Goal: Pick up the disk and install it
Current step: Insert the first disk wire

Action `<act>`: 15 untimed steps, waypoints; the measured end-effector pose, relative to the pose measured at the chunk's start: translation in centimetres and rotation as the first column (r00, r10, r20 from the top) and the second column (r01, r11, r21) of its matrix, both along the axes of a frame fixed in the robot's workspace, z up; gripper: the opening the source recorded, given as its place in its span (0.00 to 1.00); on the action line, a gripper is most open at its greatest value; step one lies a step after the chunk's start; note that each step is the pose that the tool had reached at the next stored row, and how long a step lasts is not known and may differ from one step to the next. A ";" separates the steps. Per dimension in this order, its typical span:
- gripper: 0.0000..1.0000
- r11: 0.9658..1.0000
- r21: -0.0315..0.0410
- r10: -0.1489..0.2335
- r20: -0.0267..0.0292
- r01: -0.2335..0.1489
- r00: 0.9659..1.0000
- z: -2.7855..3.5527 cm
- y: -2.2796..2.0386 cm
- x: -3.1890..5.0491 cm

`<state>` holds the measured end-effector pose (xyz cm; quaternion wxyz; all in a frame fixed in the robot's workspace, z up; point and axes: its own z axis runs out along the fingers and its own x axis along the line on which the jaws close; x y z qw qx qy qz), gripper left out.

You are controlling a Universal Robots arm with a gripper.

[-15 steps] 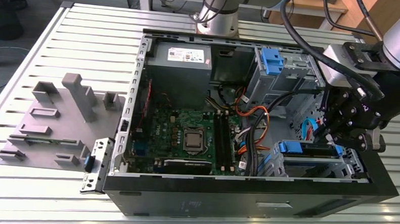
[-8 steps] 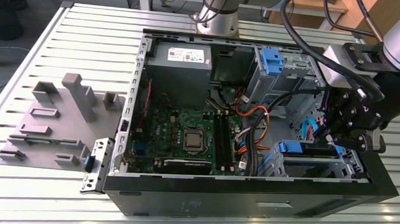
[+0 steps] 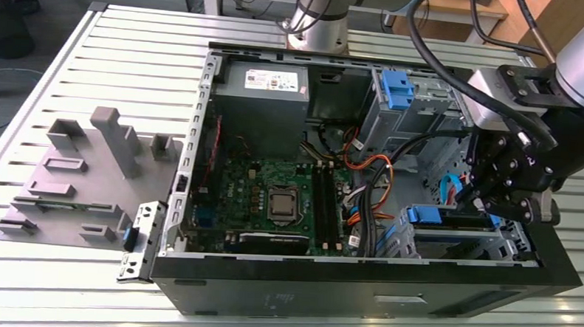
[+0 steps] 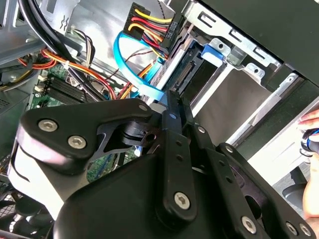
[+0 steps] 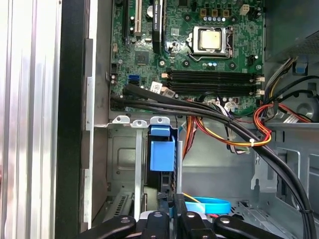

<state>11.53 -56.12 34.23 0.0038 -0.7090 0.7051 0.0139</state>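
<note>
I have the black jaws (image 5: pixel 172 214) clenched, it seems, on nothing, over the blue-framed silver disk (image 5: pixel 162 154), already edge-on beneath them in the grey metal bay (image 5: pixel 124 164).

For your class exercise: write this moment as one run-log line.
gripper: inside computer case | disk: in drive bay, at gripper | motherboard: exposed

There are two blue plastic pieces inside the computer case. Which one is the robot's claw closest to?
The lower blue piece, in the bay at the case's front corner, right below the gripper. The other blue tab sits farther back, beside the grey power box.
</note>
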 end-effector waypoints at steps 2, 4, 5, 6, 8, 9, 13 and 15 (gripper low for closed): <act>0.16 1.000 0.000 0.000 0.000 0.000 1.000 -0.21 0.00 0.00; 0.16 1.000 -0.001 0.000 0.000 0.000 1.000 -0.24 0.00 -0.01; 0.16 1.000 -0.001 0.000 0.000 0.000 1.000 -0.26 0.00 -0.01; 0.16 1.000 0.000 0.000 0.000 0.000 1.000 -0.31 0.00 0.00; 0.16 1.000 0.000 0.000 0.000 0.000 1.000 -0.33 0.00 0.05; 0.16 1.000 0.000 0.000 0.000 0.000 1.000 -0.34 0.00 0.06; 0.16 1.000 0.000 0.000 0.000 0.000 1.000 -0.36 0.00 0.13; 0.16 1.000 0.000 0.000 0.000 0.000 1.000 -0.49 0.00 0.13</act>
